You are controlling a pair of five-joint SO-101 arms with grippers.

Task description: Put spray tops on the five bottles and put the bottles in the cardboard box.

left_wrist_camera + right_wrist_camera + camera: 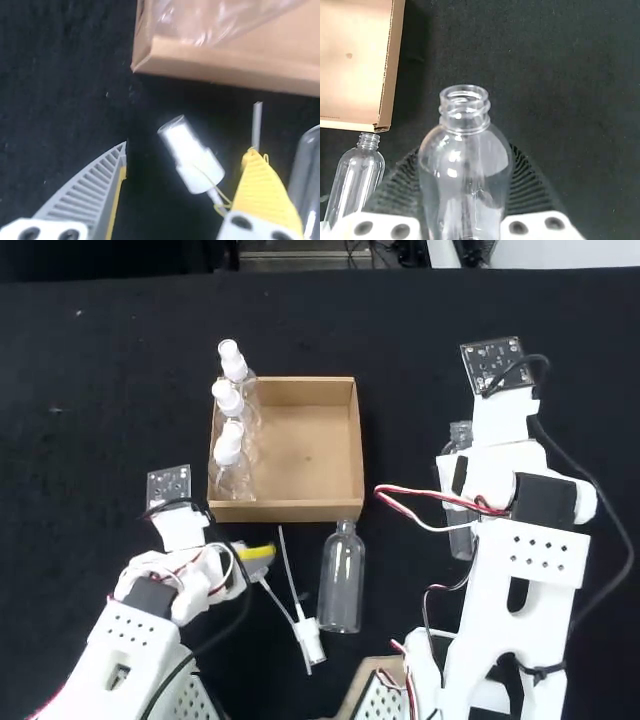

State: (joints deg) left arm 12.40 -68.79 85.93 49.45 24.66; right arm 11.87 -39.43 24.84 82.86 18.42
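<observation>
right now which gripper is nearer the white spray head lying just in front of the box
Left. The left gripper straddles the spray head, open; the right gripper sits well aside, shut on an uncapped bottle.

no text, label, number or sign can be read on anything in these views.
</observation>
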